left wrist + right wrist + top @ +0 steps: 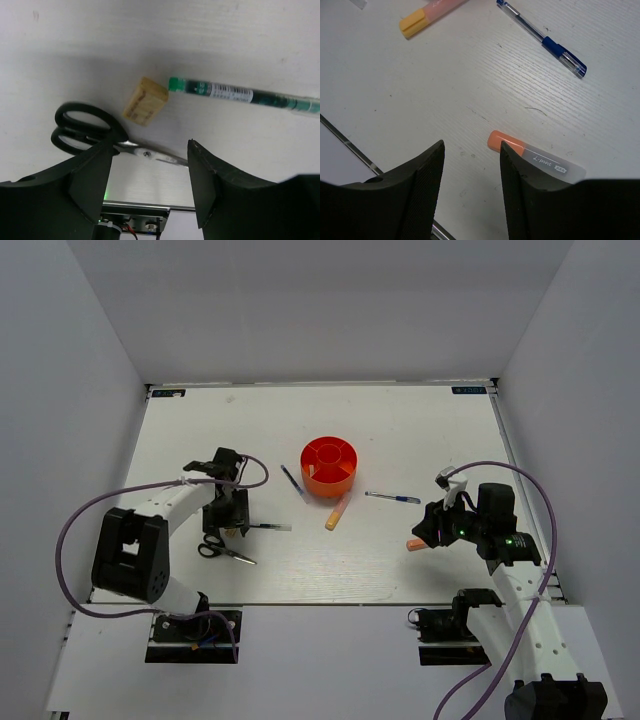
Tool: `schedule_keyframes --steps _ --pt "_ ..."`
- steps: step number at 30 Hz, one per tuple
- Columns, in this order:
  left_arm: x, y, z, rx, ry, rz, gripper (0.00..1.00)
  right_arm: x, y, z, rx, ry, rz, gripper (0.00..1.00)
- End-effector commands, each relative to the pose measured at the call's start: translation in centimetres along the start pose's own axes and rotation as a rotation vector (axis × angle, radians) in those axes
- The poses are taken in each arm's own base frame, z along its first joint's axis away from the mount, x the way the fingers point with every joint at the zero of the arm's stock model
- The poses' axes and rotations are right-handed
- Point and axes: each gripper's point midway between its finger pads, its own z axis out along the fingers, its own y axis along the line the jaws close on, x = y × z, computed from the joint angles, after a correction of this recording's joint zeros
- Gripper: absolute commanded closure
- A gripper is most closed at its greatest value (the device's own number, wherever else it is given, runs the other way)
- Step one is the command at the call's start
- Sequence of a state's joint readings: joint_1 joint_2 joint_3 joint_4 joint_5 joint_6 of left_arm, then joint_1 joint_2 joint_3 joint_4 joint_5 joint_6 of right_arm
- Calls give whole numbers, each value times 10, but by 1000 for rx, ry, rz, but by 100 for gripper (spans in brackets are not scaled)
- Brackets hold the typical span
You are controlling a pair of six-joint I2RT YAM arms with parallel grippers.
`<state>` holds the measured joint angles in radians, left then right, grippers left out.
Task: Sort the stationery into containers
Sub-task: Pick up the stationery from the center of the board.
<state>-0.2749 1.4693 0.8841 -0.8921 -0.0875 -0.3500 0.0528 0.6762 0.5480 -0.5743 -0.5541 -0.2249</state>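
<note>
The round orange-red tub (330, 465) stands mid-table. My left gripper (150, 149) is open and empty, just above small black-handled scissors (85, 127), a tan eraser block (145, 101) and a green pen (240, 94). In the top view the left gripper (228, 512) is over the scissors (225, 551). My right gripper (471, 147) is open and empty; an orange marker with a pale cap (540, 159) lies by its right finger, partly hidden behind it. A blue pen (542, 37) and a yellow-orange marker (427, 17) lie farther off.
A dark thin pen (293, 481) lies left of the tub. The blue pen (392, 498) lies between the tub and my right gripper (432, 530), and the yellow-orange marker just in front of the tub. The table's metal front edge (140, 205) runs some way from the left gripper.
</note>
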Motion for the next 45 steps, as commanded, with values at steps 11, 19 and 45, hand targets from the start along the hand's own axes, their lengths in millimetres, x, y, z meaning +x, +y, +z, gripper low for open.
schedule_keyframes --steps 11,19,45 --pt "-36 -3 16 -23 -19 66 34 -17 2 -5 -6 -41 -35 48" --pt "-33 1 20 -38 -4 70 48 -18 2 -4 -6 -40 -31 48" --pt "-97 -114 -98 417 -367 19 100 -17 3 -3 -14 -40 -31 100"
